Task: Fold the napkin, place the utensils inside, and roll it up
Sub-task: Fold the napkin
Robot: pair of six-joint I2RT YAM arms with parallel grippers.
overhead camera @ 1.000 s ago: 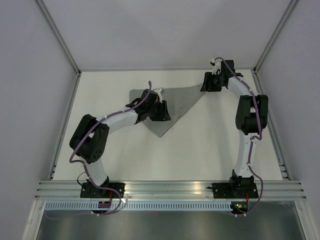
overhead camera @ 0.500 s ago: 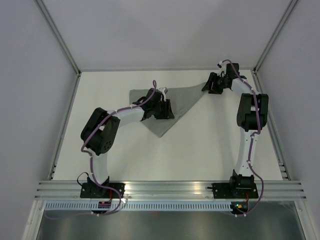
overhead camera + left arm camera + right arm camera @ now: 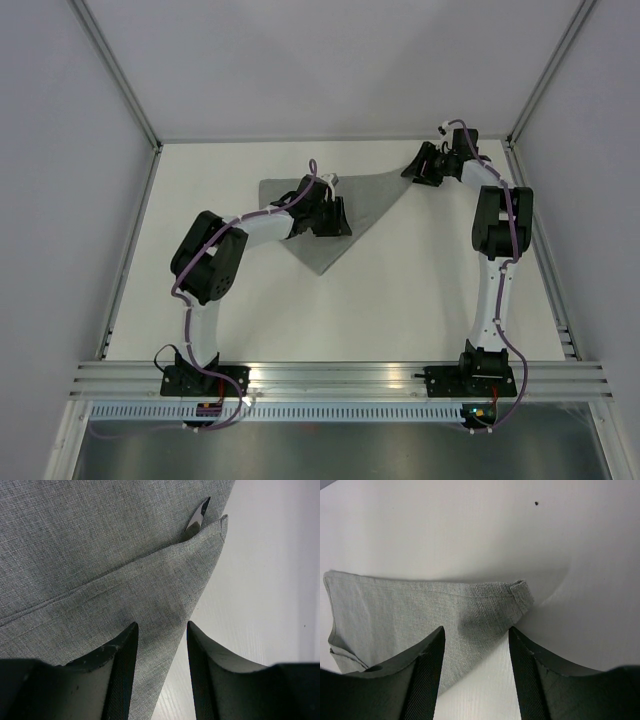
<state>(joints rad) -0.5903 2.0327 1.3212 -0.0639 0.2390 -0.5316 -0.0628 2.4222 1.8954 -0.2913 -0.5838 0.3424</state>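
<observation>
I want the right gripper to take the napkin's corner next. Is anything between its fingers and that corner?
Nothing visible stands in the way. The right gripper is open right at the napkin corner, and only bare white table lies around it.

The plain grey napkin (image 3: 374, 202) lies flat, folded into a triangle. One utensil (image 3: 198, 517) shows only its silvery tip, poking from under the fold.

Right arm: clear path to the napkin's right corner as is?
Probably yes. The right hand is open with the napkin corner lying between its fingers; only bare table around, nothing in the way.
</observation>
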